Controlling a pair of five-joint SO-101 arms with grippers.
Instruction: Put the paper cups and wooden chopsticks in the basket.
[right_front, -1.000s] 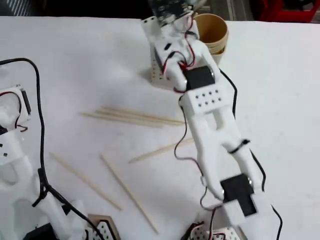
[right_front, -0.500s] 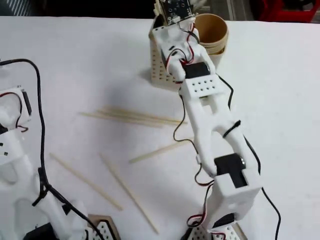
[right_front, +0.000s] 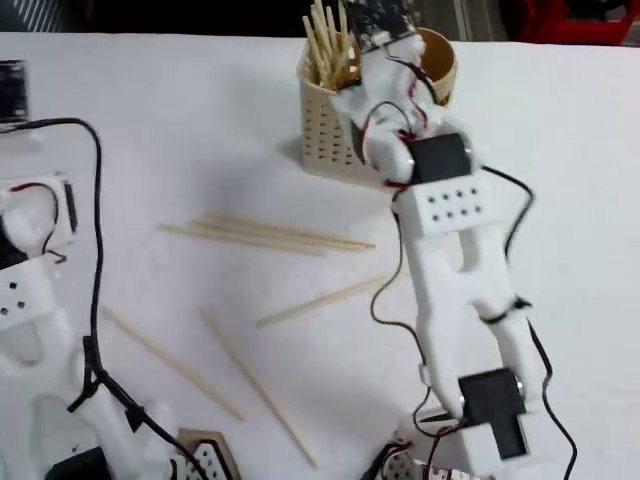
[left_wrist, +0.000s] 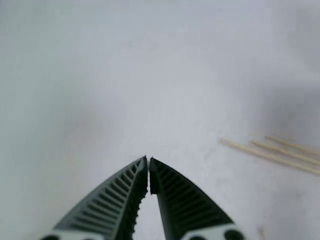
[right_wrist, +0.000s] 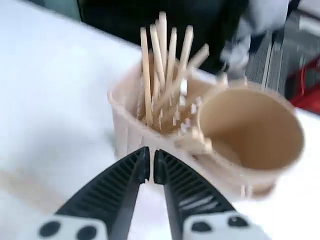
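Gripping: right claw (right_wrist: 151, 152) closed on nothing, hovering just before the basket (right_wrist: 125, 130); left claw (left_wrist: 148, 160) closed, empty, over the table (right_front: 180, 120).
Basket: chopsticks (right_wrist: 160, 65) standing upright inside; paper cup (right_wrist: 250, 130) right against them.
Table: loose chopsticks (right_front: 265, 235) lying scattered.

high cam sits above the table (right_front: 200, 120) and looks down from the arm-base side, far enough back to catch both arms. left wrist cam peers along the left gripper (left_wrist: 148, 165), low over the table, and shares the loose chopsticks (left_wrist: 270, 156) with the high view. right wrist cam looks past the right gripper (right_wrist: 151, 160) at the basket (right_wrist: 127, 130) and paper cup (right_wrist: 250, 130) up close, which the high view shows too.
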